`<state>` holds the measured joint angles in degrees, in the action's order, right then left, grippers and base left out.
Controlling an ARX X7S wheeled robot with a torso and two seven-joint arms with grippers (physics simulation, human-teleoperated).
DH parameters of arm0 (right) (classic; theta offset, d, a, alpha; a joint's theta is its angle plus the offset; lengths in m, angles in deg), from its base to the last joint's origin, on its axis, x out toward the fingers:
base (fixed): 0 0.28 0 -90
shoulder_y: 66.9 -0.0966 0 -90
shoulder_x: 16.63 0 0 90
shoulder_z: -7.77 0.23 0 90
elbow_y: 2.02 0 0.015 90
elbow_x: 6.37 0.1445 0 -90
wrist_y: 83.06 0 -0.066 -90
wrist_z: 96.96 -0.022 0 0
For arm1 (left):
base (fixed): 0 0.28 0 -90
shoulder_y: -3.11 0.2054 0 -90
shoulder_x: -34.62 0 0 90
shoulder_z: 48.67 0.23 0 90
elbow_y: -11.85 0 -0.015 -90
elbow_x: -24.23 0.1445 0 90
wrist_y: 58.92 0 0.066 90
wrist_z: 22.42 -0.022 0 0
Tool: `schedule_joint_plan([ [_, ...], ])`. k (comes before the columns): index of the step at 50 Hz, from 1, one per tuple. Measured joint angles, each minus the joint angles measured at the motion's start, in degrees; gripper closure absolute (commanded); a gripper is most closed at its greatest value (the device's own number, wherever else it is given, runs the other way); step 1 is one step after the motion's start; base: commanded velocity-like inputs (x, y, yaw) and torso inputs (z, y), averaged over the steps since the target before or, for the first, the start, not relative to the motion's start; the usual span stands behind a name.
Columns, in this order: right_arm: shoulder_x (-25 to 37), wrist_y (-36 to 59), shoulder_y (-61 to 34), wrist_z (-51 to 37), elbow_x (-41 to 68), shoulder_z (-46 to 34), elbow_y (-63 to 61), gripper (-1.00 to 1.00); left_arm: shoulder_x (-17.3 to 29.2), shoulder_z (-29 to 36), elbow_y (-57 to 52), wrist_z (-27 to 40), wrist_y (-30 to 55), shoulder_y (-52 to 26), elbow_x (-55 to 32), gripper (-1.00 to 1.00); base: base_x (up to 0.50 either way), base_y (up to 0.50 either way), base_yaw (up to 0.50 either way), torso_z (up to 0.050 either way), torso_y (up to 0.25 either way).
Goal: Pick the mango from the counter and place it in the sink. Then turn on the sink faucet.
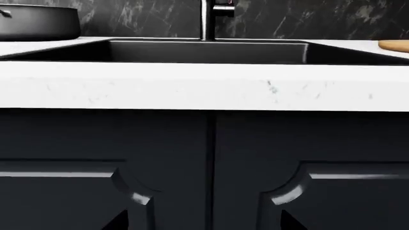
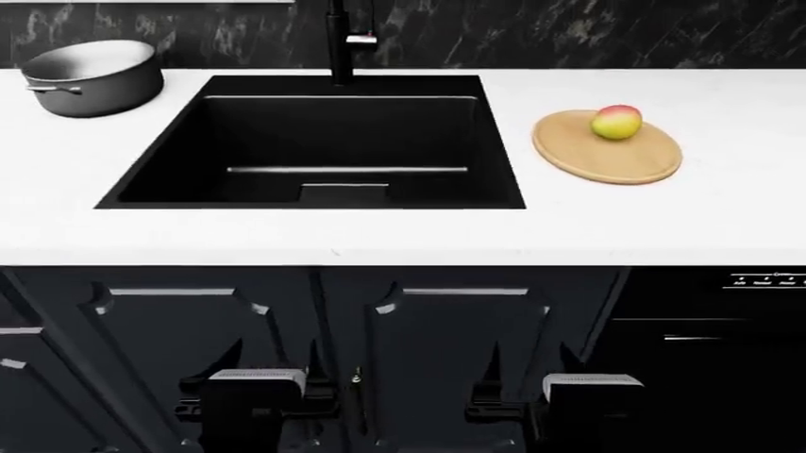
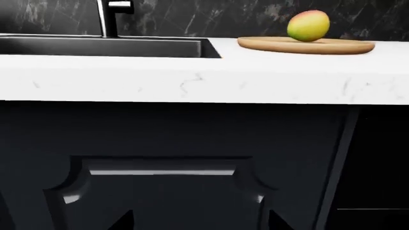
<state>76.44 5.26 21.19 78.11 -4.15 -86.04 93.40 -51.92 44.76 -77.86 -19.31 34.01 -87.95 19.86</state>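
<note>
Both end effectors, left and right, sit low in front of the dark cabinet doors, below the desk edge, which overhangs above them. Sink basin open, nothing inside. Faucet stands at its back rim. Pot far left, cutting board with mango right of sink; bare desk between.
</note>
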Motion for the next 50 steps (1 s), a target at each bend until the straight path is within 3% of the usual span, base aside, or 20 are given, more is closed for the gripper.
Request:
schedule_joint_plan([
  [21,1.3,0.3,-0.7,-1.5,1.8,-2.1,0.6,-1.0,1.6,1.3,1.3,2.0,0.1,-0.7,-1.5,-1.0,0.0,0.5,0.0,0.05,0.0],
  [32,2.0,2.8,-0.7,-2.0,3.4,-3.0,-1.5,-1.0,2.5,1.9,-0.1,2.9,1.8,-0.8,-2.8,-1.0,0.0,0.0,0.0,0.003,0.0],
  [36,3.0,11.1,0.7,-3.2,4.3,-3.4,-11.2,-1.0,3.6,1.7,-8.9,4.0,11.2,-0.6,-5.2,-1.0,0.0,0.0,0.0,0.0,0.0],
  [44,4.8,34.7,1.2,-7.4,9.3,-3.0,-36.3,-1.0,6.3,-0.3,-31.8,7.9,38.2,-4.4,-12.8,-1.0,0.0,0.0,0.0,0.0,0.0],
  [47,7.4,43.5,-1.7,-14.3,17.9,-1.2,-43.8,-1.0,7.3,-4.3,-38.8,13.1,50.4,-8.9,-21.5,-1.0,0.0,0.0,0.0,0.0,0.0],
  [50,10.4,51.4,-6.5,-23.9,30.7,1.0,-48.9,-1.0,10.0,-7.3,-41.3,23.5,59.0,-15.2,-34.4,-1.0,0.0,0.0,0.0,0.0,0.0],
])
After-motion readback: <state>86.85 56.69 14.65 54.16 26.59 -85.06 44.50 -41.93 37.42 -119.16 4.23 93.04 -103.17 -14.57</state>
